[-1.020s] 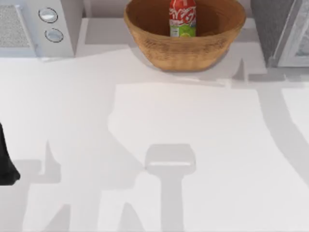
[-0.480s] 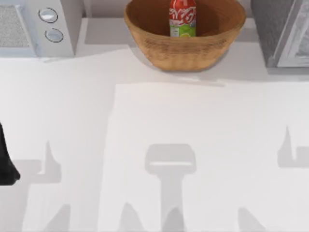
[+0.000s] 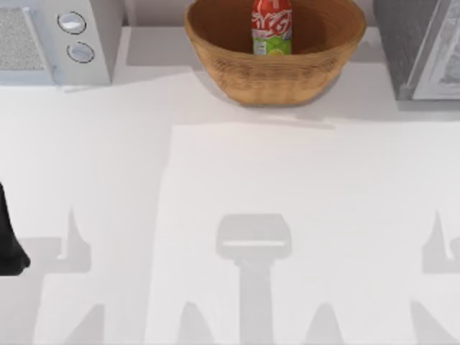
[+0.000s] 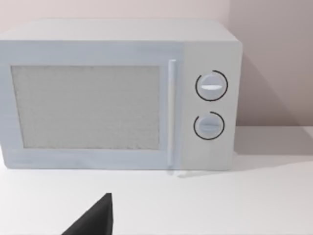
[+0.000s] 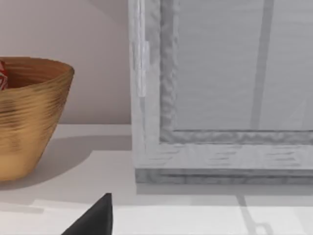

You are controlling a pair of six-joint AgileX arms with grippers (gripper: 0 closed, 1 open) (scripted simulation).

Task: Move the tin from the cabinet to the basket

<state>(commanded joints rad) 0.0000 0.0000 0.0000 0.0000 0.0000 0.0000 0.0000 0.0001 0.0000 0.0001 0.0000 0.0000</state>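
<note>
The tin (image 3: 272, 27), a red can with white script and a green patch, stands upright inside the tan wicker basket (image 3: 237, 68) at the back middle of the table. Its red edge (image 5: 2, 76) peeks over the basket rim (image 5: 34, 66) in the right wrist view. The dark grey cabinet (image 3: 401, 43) with its pale door (image 3: 442, 61) stands at the back right, and it looms close in the right wrist view as the cabinet (image 5: 220, 152). A dark part of my left arm (image 3: 8, 241) rests at the left edge. Dark tips of the left gripper (image 4: 93, 221) and right gripper (image 5: 93, 221) show.
A white appliance (image 3: 43, 43) with two round knobs (image 4: 211, 105) stands at the back left, facing the left wrist camera. Arm shadows lie across the white table (image 3: 237, 165) along its front.
The right arm's shadow has drawn back from the cabinet toward the table's front right. Tin, basket and left arm have not moved.
</note>
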